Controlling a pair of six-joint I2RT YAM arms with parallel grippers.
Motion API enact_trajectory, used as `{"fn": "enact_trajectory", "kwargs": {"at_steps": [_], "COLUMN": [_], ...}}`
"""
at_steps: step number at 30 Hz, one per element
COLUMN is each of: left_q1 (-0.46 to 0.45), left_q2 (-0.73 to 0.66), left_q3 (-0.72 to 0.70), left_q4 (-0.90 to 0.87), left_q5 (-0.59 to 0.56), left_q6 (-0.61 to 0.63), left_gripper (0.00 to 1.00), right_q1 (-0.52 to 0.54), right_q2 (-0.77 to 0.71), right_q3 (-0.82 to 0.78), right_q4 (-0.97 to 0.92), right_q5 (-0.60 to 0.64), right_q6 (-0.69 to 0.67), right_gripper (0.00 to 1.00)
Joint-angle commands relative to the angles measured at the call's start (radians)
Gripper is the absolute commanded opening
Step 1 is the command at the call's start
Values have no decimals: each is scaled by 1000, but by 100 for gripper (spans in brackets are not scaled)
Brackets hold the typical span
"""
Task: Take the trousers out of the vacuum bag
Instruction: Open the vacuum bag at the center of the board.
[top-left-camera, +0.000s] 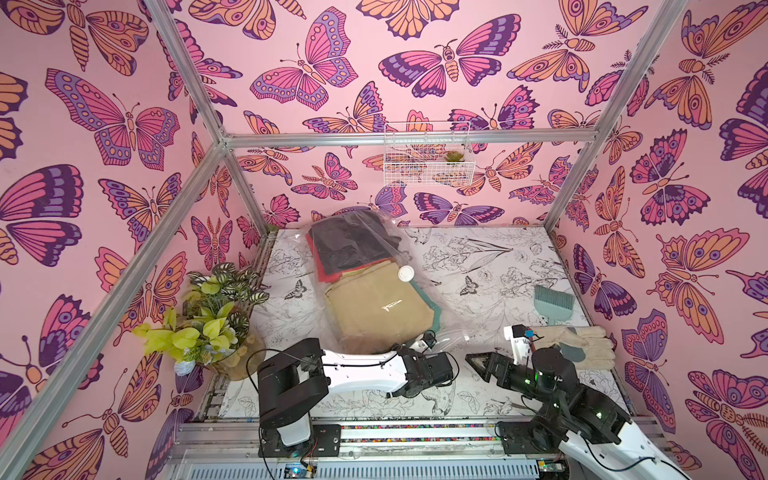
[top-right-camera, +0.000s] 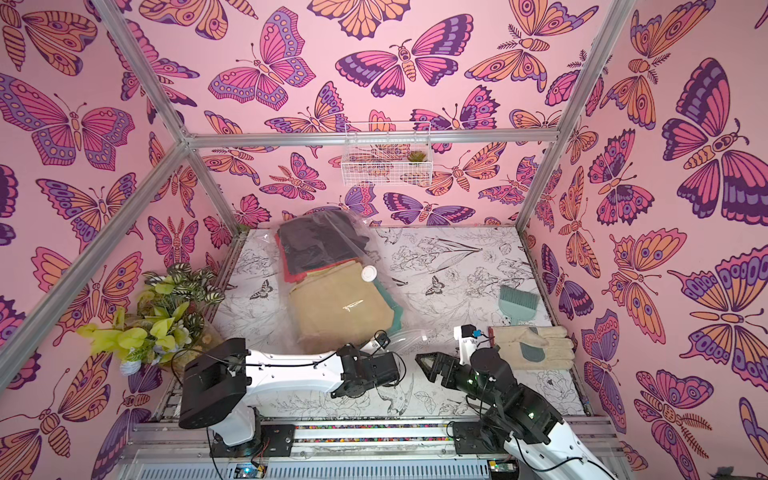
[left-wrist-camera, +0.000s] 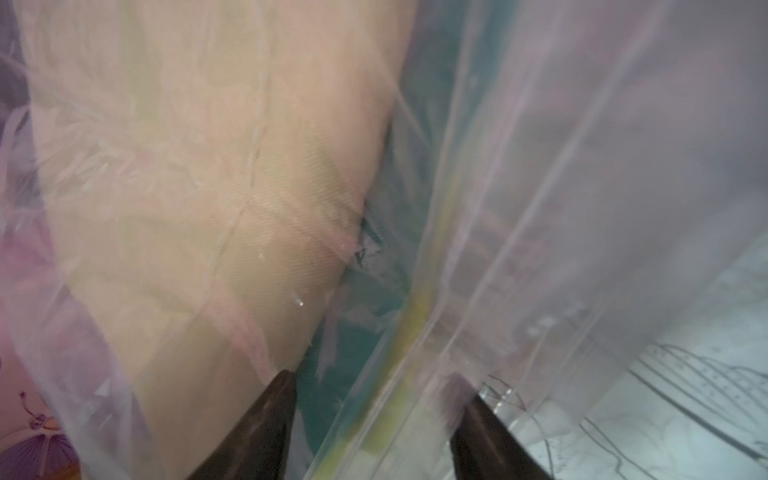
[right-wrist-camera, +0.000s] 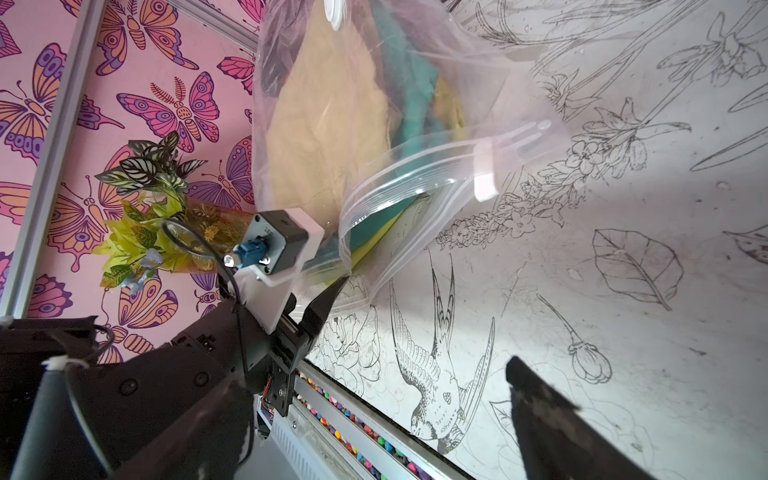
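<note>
Left pincer (left-wrist-camera: 374, 380) is part-open, one fingertip on either side of the zip edge of the vacuum bag (top-left-camera: 365, 270), with film in the gap and no clear clamp. Right pincer (top-left-camera: 478, 365) is spread wide and empty, over the surface (top-left-camera: 478, 266) near its front edge, just beside the bag mouth. The bag lies left of centre, running from the far edge to the front edge, white cap (top-left-camera: 406, 273) on top, and the trousers (top-left-camera: 378, 309) are all inside: tan on top by the mouth, teal under it, black and red at the far end.
</note>
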Motion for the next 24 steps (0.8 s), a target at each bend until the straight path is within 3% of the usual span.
{"fn": "enact_trajectory", "kwargs": {"at_steps": [1, 5, 12, 18, 24], "left_q1": [20, 33, 136, 232, 287], "left_q2": [-8, -65, -227, -247, -197], "left_q3": [9, 35, 50, 91, 145], "left_q4": [-25, -9, 24, 35, 46], "left_q5": [-15, 51, 245, 368, 408], "left_q6": [-24, 9, 84, 115, 128], "left_gripper": [41, 19, 0, 0, 0], "right_q1": [8, 7, 17, 63, 106], "right_q2": [-4, 13, 126, 268, 465], "right_q3": [-17, -34, -45, -38, -9], "right_q4": [45, 116, 288, 443, 597], "right_q5": [-32, -61, -66, 13, 125], "right_q6": [-6, 18, 73, 116, 171], "right_gripper": [97, 82, 49, 38, 34]}}
